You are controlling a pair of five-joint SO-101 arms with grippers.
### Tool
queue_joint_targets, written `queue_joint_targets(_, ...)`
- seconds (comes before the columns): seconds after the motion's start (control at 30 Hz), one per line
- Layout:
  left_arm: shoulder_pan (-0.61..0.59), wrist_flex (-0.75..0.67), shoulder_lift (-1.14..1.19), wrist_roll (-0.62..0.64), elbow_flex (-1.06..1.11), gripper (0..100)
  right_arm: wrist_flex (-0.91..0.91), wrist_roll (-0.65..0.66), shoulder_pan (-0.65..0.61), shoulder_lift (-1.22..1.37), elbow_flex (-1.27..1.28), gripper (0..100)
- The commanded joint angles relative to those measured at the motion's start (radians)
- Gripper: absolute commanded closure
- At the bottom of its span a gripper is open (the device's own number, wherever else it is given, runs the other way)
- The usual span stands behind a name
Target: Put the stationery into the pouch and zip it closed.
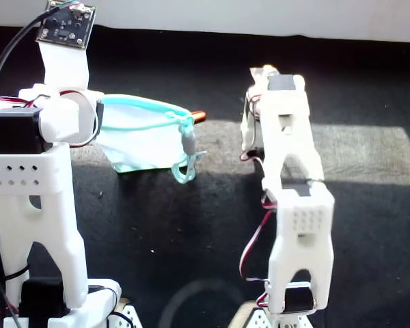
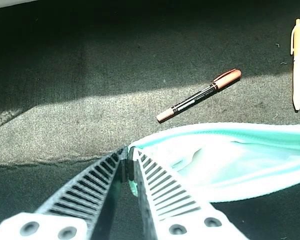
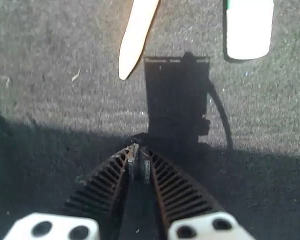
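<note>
A dark, felt-like worktop [image 1: 191, 260] fills the scene, crossed by one broad band of sunlight, with a pale wall strip [image 1: 260, 17] along its far edge. The left claw [image 2: 128, 152] is pressed together on the end of the mint-green pouch [image 2: 230, 155], pinching its rim and holding it up off the surface; the zip gapes open along the top. Beyond the pouch mouth, apart from it, a black marker [image 2: 197, 95] with a reddish-brown cap lies slanted in the sunlit band. The right claw [image 3: 138, 157] hangs low over the shaded cloth, its ribbed tips pressed together on nothing. Ahead of it, in the sun, lie a pale pen [image 3: 137, 35] and, off to one side, a white block [image 3: 249, 27] with a green edge, neither touching the claw.
</note>
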Motion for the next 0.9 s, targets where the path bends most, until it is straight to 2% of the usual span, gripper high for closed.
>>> queue_joint_targets(0.0, -0.004, 0.038, 0.015, 0.002, 0.031, 99, -0.128, 0.054, -0.001, -0.285, 0.361, 99.3)
queue_joint_targets(0.23, -0.004, 0.038, 0.019, 0.002, 0.033, 99, -0.378, 0.141, -0.001, -0.668, 1.032, 99.3)
queue_joint_targets(0.43, 0.001, 0.031, 0.021, 0.002, 0.031, 99, -0.469, 0.241, -0.002, -0.863, 1.282, 99.2)
queue_joint_targets(0.5, 0.001, 0.031, 0.021, 0.002, 0.033, 99, -0.461, 0.245, -0.001, -0.881, 1.285, 98.1)
queue_joint_targets(0.57, 0.001, 0.031, 0.021, 0.002, 0.035, 99, -0.437, 0.244, -0.004, -0.894, 1.241, 92.0)
queue_joint_targets(0.67, 0.001, 0.035, 0.021, 0.002, 0.035, 99, -0.42, 0.126, -0.004, -0.901, 1.064, 80.6)
queue_joint_targets(0.77, -0.005, 0.038, 0.012, 0.002, 0.038, 99, -0.424, 0.002, -0.008, -0.852, 0.816, 80.7)
queue_joint_targets(0.87, -0.018, 0.071, 0.008, 0.002, 0.025, 99, -0.414, -0.058, -0.068, -0.71, 0.536, 82.6)
